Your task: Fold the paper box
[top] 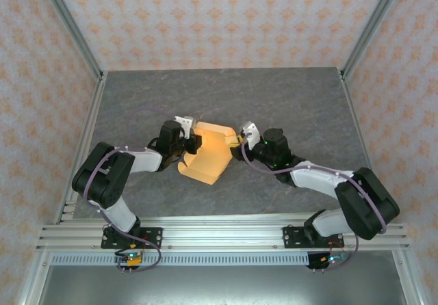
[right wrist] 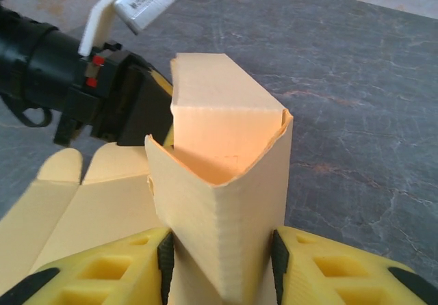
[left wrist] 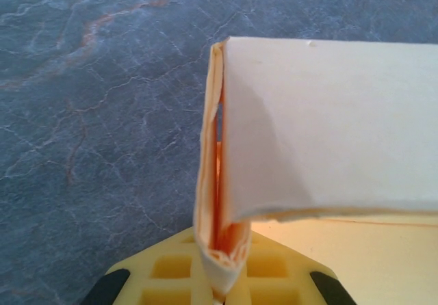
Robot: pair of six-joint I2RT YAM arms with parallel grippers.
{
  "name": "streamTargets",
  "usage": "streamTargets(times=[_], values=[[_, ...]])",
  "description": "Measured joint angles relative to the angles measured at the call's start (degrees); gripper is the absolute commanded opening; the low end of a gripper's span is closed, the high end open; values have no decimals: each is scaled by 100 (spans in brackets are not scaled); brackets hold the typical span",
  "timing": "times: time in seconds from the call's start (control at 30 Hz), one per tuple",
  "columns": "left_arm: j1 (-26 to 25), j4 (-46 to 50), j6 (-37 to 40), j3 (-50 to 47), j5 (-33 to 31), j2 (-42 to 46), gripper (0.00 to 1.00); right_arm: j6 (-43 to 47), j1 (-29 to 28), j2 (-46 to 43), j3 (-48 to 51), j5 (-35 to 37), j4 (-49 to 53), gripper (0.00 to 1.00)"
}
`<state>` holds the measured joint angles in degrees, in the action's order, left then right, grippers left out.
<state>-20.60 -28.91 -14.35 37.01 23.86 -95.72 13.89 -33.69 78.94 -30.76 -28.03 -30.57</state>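
The paper box (top: 205,156) is light orange-tan cardboard, partly folded, in the middle of the table between both arms. My left gripper (top: 194,141) holds its left side. In the left wrist view the yellow fingers (left wrist: 171,267) are shut on a doubled wall of the box (left wrist: 219,236), and a pale panel (left wrist: 328,127) spreads to the right. My right gripper (top: 238,143) is part open around the right side. In the right wrist view a raised corner of the box (right wrist: 226,209) sits between the black pads (right wrist: 166,258), which are not yet closed on it. Flat flaps (right wrist: 61,202) lie to the left.
The grey stone-patterned table (top: 287,100) has free room behind and on both sides of the box. The left arm's black wrist and white camera mount (right wrist: 137,4) stand close behind the box in the right wrist view. Patterned walls and metal posts (top: 75,31) enclose the table.
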Motion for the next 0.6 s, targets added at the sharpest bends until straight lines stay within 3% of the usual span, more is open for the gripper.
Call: streamTargets(times=[0.23, 0.6], values=[[-118, 11, -164, -11, -540, 11, 0, -225, -299, 660, -304, 909, -363, 49], [-699, 105, -581, -203, -1869, 258, 0, -734, -809, 1497, -540, 2905, -1176, 39]])
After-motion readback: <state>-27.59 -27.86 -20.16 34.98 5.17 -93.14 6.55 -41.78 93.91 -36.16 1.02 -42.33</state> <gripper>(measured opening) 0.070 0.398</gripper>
